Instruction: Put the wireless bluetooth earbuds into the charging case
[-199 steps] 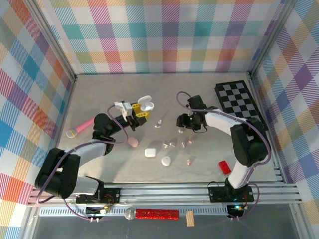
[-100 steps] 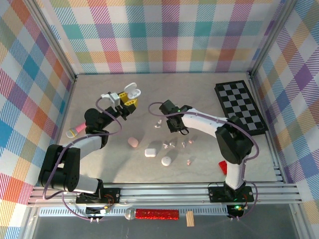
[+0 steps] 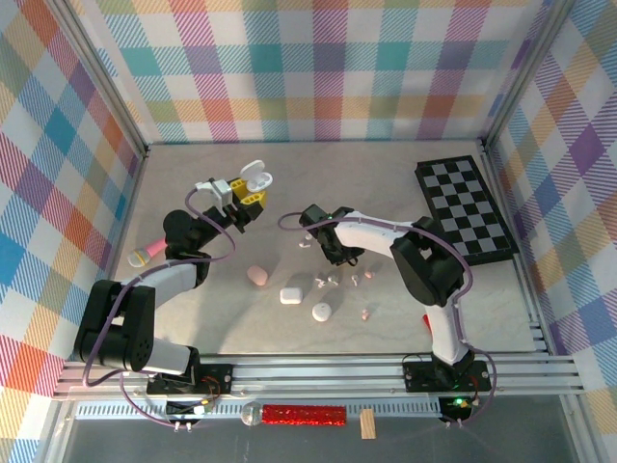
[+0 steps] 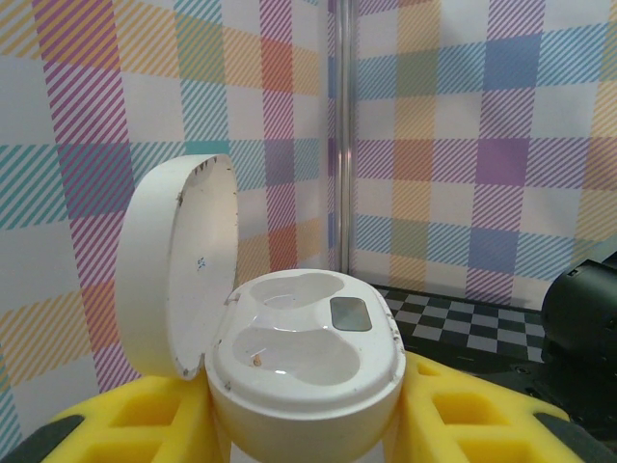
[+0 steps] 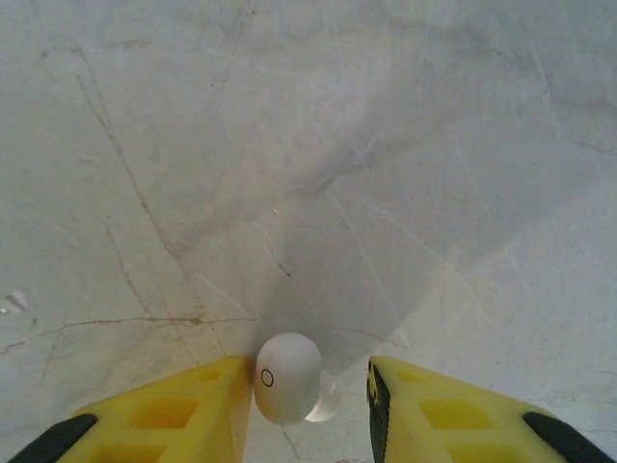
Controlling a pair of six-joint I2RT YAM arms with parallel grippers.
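Earbuds, tiny white and pale pink ones, lie scattered on the grey table near its middle. One white earbud sits on the table surface between the two yellow fingers of the right gripper. The finger on the left of the right wrist view touches the bud, while a small gap remains to the other finger, so this claw stands partly open around the bud and does not clamp it.

The left gripper is raised over the far-left part of the table and grips a white charging case firmly between its yellow fingers. The lid of the case stands open, upright at one side, and both wells inside are empty.

On the table lie also a closed pink case and two closed white cases, near the loose buds. A red block rests near the right arm, and a checkerboard lies at the far right.
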